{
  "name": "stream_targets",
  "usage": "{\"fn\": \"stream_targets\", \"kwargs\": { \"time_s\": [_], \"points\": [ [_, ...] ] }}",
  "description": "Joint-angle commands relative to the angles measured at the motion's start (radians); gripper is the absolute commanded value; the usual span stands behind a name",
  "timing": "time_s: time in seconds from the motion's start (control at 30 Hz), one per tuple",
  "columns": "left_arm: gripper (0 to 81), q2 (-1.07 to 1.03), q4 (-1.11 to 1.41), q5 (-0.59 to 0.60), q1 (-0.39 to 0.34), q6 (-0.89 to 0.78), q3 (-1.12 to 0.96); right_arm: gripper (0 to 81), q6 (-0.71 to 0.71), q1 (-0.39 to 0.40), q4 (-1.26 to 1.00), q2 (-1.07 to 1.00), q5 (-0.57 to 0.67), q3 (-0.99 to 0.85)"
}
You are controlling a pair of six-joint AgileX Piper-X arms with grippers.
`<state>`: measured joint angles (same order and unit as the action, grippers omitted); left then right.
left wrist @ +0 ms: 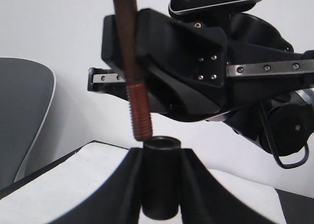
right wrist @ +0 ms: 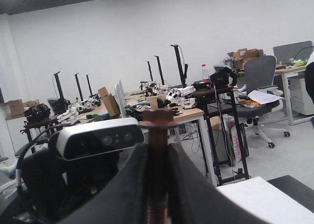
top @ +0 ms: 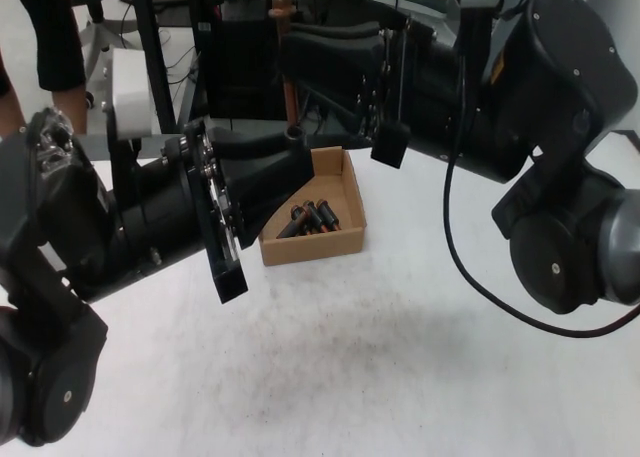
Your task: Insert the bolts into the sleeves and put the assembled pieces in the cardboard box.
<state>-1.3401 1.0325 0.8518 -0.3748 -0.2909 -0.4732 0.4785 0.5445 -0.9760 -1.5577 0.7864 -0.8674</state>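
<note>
My left gripper [left wrist: 161, 161] is shut on a short black sleeve [left wrist: 161, 181], held upright with its bore facing up. Straight above it hangs a copper-coloured bolt [left wrist: 131, 67], threaded tip down, a hair above the sleeve's mouth and a little off-centre. My right gripper [right wrist: 157, 158] is shut on that bolt [right wrist: 157, 136], whose head shows just above the fingers. In the high view both grippers meet above the bench behind the cardboard box [top: 348, 239], the bolt [top: 288, 77] over the sleeve [top: 294, 134]. Several dark assembled pieces [top: 310, 217] lie in the box.
The white bench top [top: 380, 357] spreads out in front of the box. Black stands and cables crowd the back edge. A person's legs show at the far left, away from the work.
</note>
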Motion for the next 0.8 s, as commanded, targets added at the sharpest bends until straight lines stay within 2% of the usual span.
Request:
{"fn": "stream_targets", "kwargs": {
  "time_s": [0.0, 0.77],
  "points": [
    [0.3, 0.003, 0.020, -0.003, -0.004, -0.008, -0.003, 0.8, -0.008, -0.008, 0.000, 0.006, -0.001, -0.007],
    [0.3, 0.003, 0.020, -0.059, -0.004, -0.010, -0.003, 0.8, 0.024, -0.008, 0.000, 0.006, 0.029, -0.007]
  ]
}}
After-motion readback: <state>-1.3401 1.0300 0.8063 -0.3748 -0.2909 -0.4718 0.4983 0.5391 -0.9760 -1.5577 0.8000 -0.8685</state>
